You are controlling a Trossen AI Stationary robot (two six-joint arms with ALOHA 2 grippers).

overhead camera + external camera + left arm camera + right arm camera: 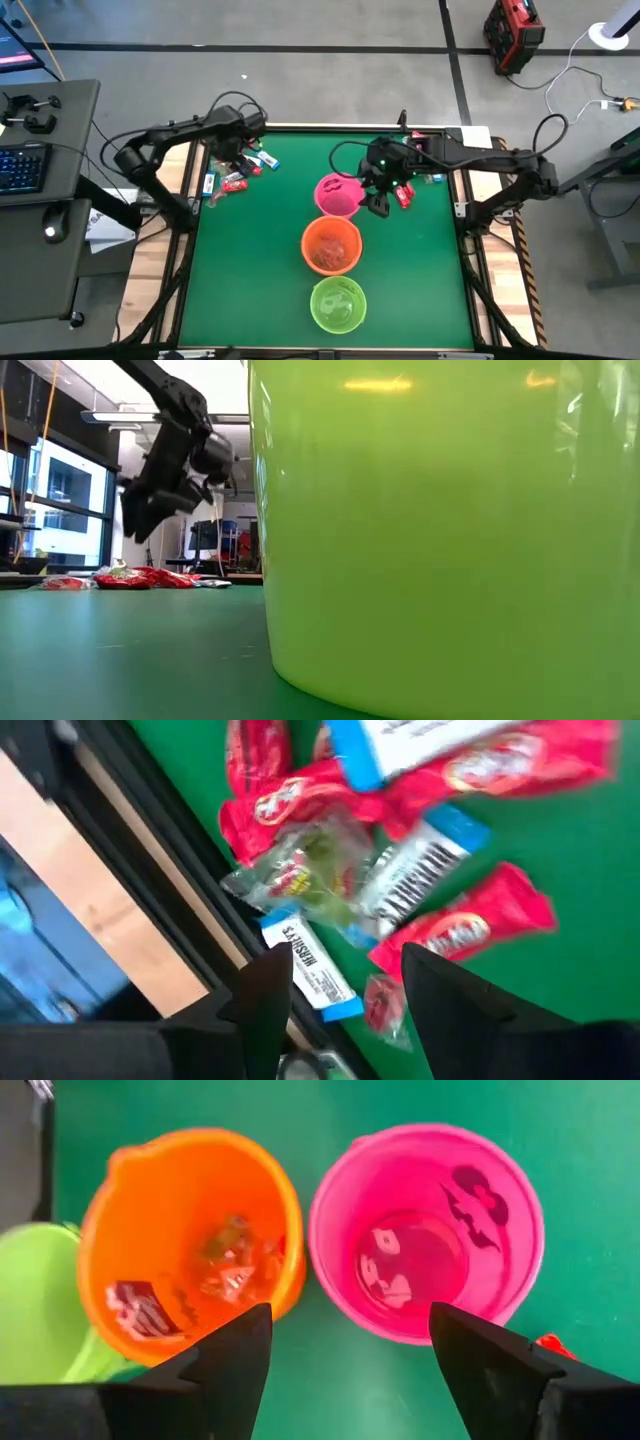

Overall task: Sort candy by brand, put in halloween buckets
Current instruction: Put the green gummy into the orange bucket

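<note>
High view: the right gripper (pixel 378 196) hangs released and empty just beside the pink bucket (pixel 337 195), with the orange bucket (pixel 331 246) and the green bucket (pixel 338 304) lined up beyond. The left gripper (pixel 340 990), jaws apart, hovers over the candy (pixel 400 870) pile near the worktop (pixel 260 270) edge, perhaps not touching.

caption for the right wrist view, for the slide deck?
Right pincer, open and empty, hovers above the pink bucket and orange bucket; green bucket at the edge.
</note>
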